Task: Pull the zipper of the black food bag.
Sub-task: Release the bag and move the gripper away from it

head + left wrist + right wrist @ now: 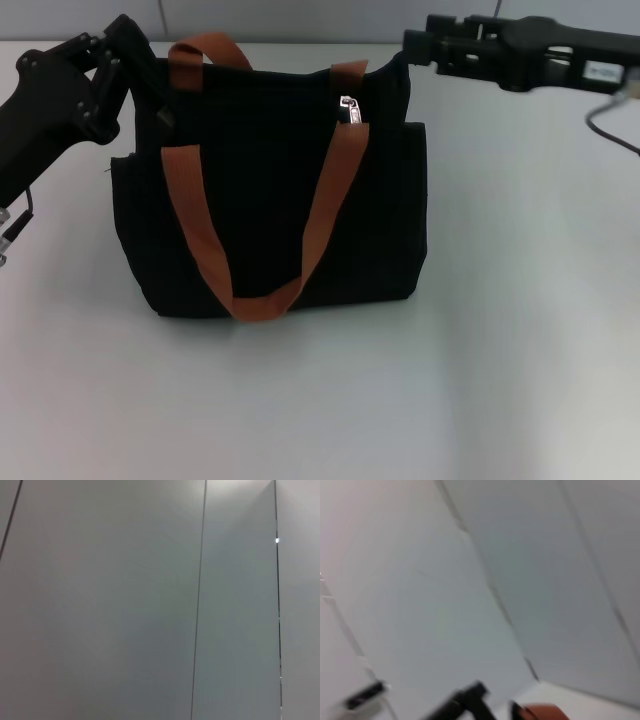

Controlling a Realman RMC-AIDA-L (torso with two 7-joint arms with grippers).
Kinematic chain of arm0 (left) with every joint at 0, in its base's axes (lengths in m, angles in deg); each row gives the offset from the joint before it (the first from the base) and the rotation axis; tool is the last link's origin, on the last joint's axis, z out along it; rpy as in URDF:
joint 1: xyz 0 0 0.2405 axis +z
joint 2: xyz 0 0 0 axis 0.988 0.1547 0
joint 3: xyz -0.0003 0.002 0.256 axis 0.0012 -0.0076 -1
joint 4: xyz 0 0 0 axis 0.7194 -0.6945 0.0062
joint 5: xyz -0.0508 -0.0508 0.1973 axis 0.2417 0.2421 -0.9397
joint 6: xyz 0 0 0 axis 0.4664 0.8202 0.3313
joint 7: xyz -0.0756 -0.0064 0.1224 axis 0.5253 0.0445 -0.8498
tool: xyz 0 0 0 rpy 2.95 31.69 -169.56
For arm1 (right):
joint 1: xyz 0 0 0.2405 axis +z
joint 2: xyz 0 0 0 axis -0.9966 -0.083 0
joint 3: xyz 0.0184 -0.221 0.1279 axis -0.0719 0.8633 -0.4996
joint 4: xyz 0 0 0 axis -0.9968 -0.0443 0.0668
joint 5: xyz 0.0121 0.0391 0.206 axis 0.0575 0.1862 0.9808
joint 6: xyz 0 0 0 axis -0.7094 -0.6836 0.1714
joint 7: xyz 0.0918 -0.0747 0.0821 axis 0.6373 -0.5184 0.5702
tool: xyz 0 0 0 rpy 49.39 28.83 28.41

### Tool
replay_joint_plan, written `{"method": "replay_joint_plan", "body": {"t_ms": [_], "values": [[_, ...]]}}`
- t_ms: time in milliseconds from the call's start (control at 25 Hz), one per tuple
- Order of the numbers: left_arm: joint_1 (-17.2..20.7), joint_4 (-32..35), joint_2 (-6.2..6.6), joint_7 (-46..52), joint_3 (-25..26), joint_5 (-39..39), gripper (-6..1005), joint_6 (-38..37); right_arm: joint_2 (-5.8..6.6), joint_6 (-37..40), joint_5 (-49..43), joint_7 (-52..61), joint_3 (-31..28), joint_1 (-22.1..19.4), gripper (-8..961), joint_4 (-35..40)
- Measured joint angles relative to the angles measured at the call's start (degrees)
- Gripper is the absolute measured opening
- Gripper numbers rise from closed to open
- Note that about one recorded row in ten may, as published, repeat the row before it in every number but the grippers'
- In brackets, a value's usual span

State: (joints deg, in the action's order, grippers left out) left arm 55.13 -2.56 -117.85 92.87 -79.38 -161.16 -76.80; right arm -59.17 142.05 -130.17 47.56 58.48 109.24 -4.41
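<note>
A plain white table [520, 330] carries the scene in the head view, its matte surface running from the near edge back to a pale wall. Directly on it stands the black food bag [280, 200], upright near the middle and toward the far side. One orange-brown strap [262, 300] hangs down its front face, looping low near the base.

Setting: most likely a laboratory or robot test bay rather than a home or shop. Evidence: a plain white tabletop [520, 350] serves as the work surface. Both wrist views show bare pale wall panels [100, 605] divided by thin dark seams [197, 630]; no furnishings or signage appear.
</note>
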Motion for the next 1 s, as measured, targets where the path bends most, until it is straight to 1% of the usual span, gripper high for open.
{"method": "replay_joint_plan", "body": {"t_ms": [120, 240, 360, 440, 560, 640, 720, 880, 960, 1000], "values": [[0.48, 0.08, 0.08, 0.68, -0.09, -0.17, 132, 0.04, 0.04, 8.35, 5.13, -12.05, -2.72, 0.04, 587, -6.13], [1.00, 0.43, 0.27, 2.15, -0.38, -0.90, 137, 0.51, 0.03, 15.64, 6.66, -23.13, -4.00, 0.07, 680, -12.05], [1.97, 1.11, 0.61, 3.94, -0.53, -1.99, 141, 0.85, 0.08, 19.17, 6.44, -30.85, -4.16, 0.03, 773, -17.65], [2.78, 1.43, 0.84, 4.62, -0.55, -2.34, 144, 1.06, 0.43, 21.43, 6.42, -35.04, -4.20, -0.14, 788, -20.55], [3.87, 1.69, 0.98, 5.35, -0.54, -2.35, 210, 1.70, 0.87, 23.62, 5.74, -39.56, -4.10, -1.00, 810, -23.13], [4.68, 2.44, 1.30, 6.41, -0.53, -2.39, 254, 2.27, 0.81, 23.94, 3.64, -41.30, -4.14, -1.65, 810, -23.44], [5.75, 4.73, 1.82, 8.56, -0.84, -3.38, 336, 2.56, 0.45, 23.80, 0.91, -42.44, -4.36, -1.90, 810, -23.82], [7.08, 12.52, 3.27, 16.07, -1.24, -9.32, 478, 1.73, 0.18, 22.83, -1.49, -44.19, -4.45, -1.76, 811, -26.10], [7.37, 18.74, 4.69, 22.53, -1.32, -15.20, 546, -0.78, 0.18, 22.03, -1.63, -44.63, -4.34, -1.48, 811, -27.09], [7.37, 20.63, 5.32, 24.97, -1.32, -17.08, 580, -2.08, 0.18, 21.59, -1.67, -44.86, -4.26, -1.42, 811, -27.41]]}}
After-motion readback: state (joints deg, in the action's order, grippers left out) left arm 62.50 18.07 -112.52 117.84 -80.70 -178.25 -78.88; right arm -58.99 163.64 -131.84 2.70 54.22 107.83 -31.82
